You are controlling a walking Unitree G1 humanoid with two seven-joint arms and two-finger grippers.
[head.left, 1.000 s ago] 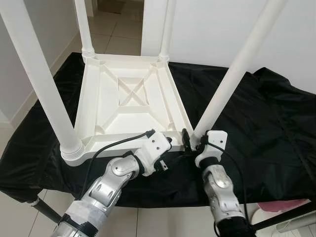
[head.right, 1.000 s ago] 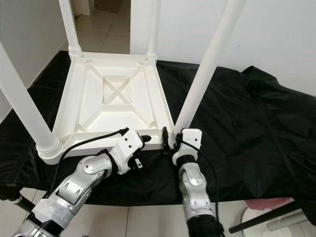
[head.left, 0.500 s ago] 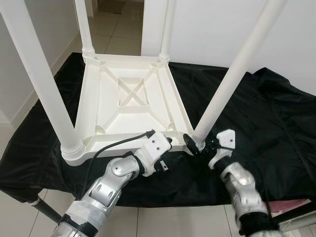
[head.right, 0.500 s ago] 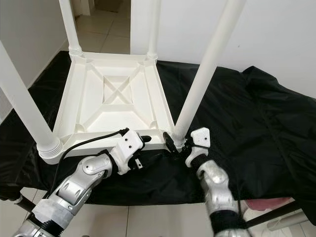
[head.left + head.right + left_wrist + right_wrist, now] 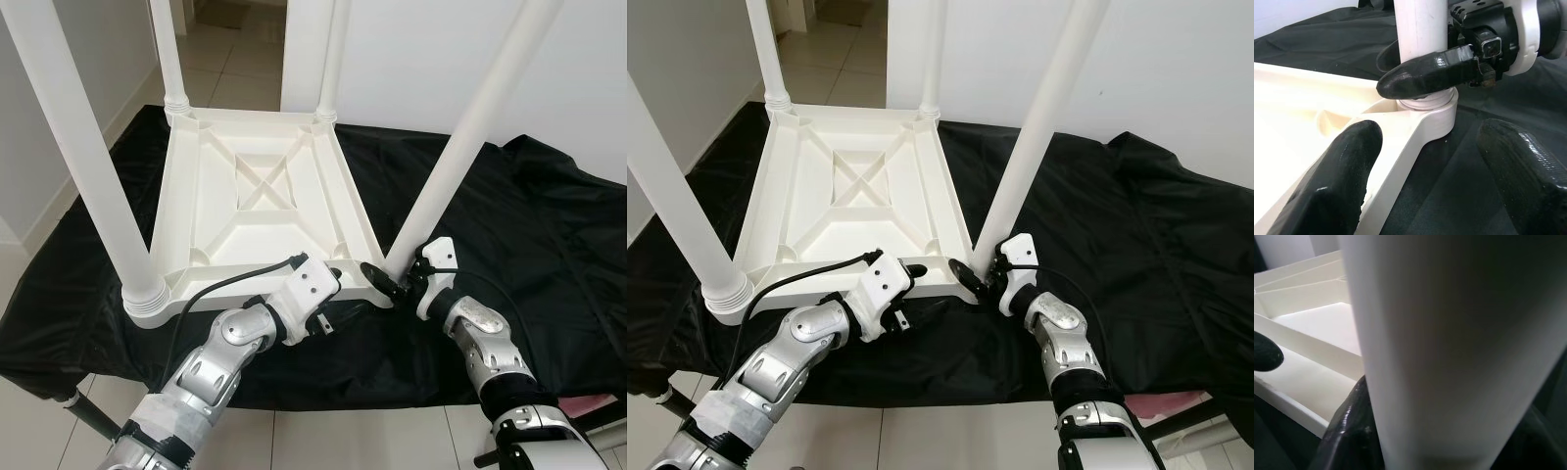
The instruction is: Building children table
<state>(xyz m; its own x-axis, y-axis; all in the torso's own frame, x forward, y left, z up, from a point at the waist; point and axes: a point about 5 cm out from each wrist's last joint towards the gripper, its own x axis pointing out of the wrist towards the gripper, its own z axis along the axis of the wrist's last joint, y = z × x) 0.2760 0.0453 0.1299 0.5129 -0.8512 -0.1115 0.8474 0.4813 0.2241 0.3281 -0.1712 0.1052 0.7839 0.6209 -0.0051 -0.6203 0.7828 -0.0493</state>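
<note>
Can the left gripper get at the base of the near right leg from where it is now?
Probably not cleanly: the right gripper is already clamped around that leg at its socket, its finger lying across the front. The left gripper is open at the tabletop's edge beside it.

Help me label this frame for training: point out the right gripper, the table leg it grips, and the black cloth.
right gripper [image 5: 385, 282], left eye view, between its fingertips at the leg's base.
table leg [image 5: 468, 132], left eye view, mid-shaft.
black cloth [image 5: 549, 245], left eye view, bare stretch on the right.
</note>
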